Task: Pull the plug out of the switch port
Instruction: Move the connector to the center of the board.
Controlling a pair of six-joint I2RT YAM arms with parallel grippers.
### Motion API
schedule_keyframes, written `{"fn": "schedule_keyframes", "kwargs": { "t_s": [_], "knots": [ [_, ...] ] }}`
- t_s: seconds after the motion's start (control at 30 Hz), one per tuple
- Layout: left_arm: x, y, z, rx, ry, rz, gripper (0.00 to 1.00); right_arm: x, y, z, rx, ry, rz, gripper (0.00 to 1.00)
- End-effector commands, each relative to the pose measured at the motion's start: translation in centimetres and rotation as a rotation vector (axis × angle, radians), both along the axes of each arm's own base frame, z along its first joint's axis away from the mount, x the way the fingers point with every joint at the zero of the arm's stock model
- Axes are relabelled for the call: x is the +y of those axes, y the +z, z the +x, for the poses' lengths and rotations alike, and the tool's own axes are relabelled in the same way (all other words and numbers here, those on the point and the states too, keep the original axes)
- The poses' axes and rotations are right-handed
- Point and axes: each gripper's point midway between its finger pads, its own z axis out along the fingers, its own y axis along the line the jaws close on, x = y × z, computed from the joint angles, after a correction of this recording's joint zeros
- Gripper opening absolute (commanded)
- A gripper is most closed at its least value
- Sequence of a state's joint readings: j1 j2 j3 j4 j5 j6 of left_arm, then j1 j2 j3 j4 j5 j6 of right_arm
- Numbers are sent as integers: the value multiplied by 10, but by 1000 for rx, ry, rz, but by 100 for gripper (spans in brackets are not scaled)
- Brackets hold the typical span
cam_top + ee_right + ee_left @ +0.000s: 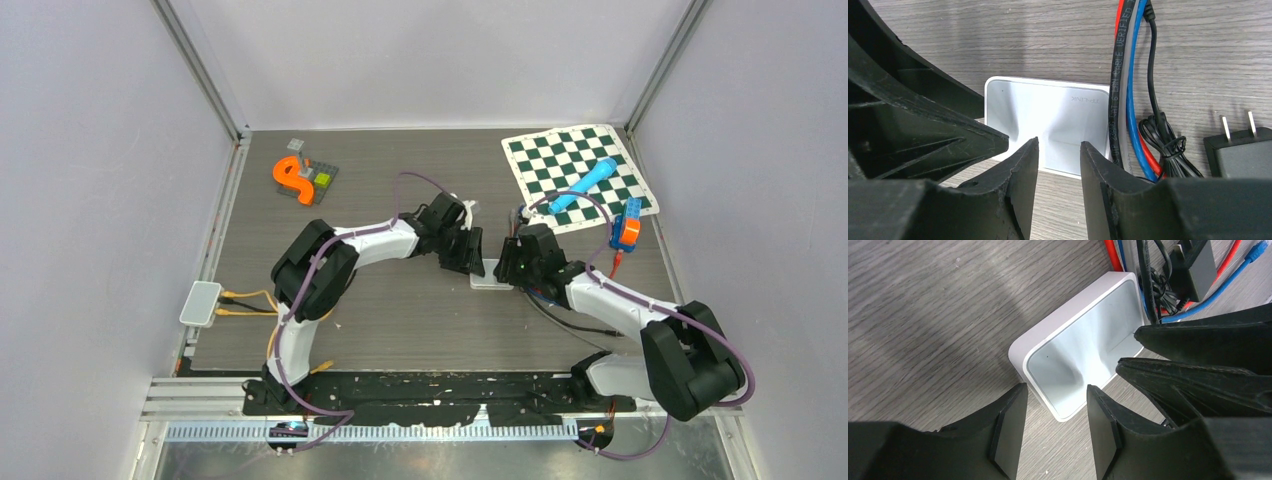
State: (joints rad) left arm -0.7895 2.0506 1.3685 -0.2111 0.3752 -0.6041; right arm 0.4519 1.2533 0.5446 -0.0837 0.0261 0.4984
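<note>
Approach step: switch [1048, 107] lies flat mid-bench [998, 40], cable bundle [1128, 100] along one side; the plug itself is hidden. Left end effector [1054, 395] and right end effector [1059, 145] flank it, both open and empty. Next, probably: brace the housing, pinch the plug, pull straight out.

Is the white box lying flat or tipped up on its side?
Lying flat. The white box shows its broad logo face upward, and its base sits on the table.
</note>
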Motion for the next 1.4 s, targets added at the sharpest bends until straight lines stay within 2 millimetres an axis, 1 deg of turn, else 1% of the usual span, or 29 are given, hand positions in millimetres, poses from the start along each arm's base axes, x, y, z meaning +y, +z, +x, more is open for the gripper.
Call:
{"fn": "schedule_keyframes", "kwargs": {
  "t_s": [0.0, 0.07, 0.13, 0.17, 0.27, 0.3, 0.37, 0.43, 0.47, 0.5, 0.53, 0.63, 0.7, 0.8, 0.87, 0.9, 0.97, 1.03, 1.13, 1.2, 1.3, 1.37],
  "knots": [
    [6, 14, -1, -36, -13, -6, 50, 3, 25, 11, -85, 17, 9, 48],
    [16, 17, -4, -53, 3, 6, 52, 10, 35, 12, -100, 65, 24, 53],
    [27, 27, -4, -102, 29, 14, 57, 20, 46, 11, -105, 119, 51, 56],
    [36, 30, -1, -138, 58, 37, 60, 23, 51, 12, -114, 133, 60, 57],
    [65, 52, 9, -224, 128, 89, 73, 31, 61, 10, -128, 180, 92, 63],
    [77, 59, 13, -242, 157, 102, 75, 33, 65, 10, -132, 187, 99, 64],
    [102, 72, 23, -285, 218, 130, 78, 37, 69, 9, -133, 203, 119, 66],
    [132, 86, 33, -347, 296, 181, 83, 40, 73, 7, -136, 216, 139, 68],
    [148, 98, 37, -388, 341, 200, 86, 42, 74, 6, -133, 225, 151, 69],
    [163, 98, 40, -404, 382, 239, 88, 43, 75, 5, -133, 226, 158, 70],
    [180, 108, 42, -439, 433, 264, 91, 44, 76, 5, -133, 230, 165, 70],
    [228, 119, 44, -493, 587, 368, 99, 46, 75, 4, -126, 231, 179, 70],
    [261, 117, 39, -478, 704, 437, 100, 48, 73, 2, -117, 237, 188, 70],
    [301, 117, 28, -448, 871, 487, 100, 50, 69, 0, -99, 243, 195, 70],
    [326, 115, 20, -423, 987, 495, 100, 51, 67, -1, -89, 246, 196, 70],
    [339, 117, 15, -418, 1054, 482, 100, 51, 65, -1, -82, 247, 196, 70],
    [365, 110, 2, -374, 1198, 473, 100, 51, 63, -2, -77, 248, 197, 70],
    [391, 97, -14, -319, 1323, 472, 100, 51, 63, -3, -72, 251, 198, 70],
    [424, 86, -31, -271, 1492, 454, 100, 51, 62, -4, -68, 251, 201, 70],
    [439, 77, -41, -245, 1564, 450, 99, 51, 61, -5, -65, 250, 201, 70],
    [452, 63, -50, -188, 1611, 451, 100, 51, 60, -6, -58, 251, 204, 70],
    [457, 52, -55, -129, 1622, 474, 100, 52, 59, -6, -54, 257, 207, 70]
  ]
}}
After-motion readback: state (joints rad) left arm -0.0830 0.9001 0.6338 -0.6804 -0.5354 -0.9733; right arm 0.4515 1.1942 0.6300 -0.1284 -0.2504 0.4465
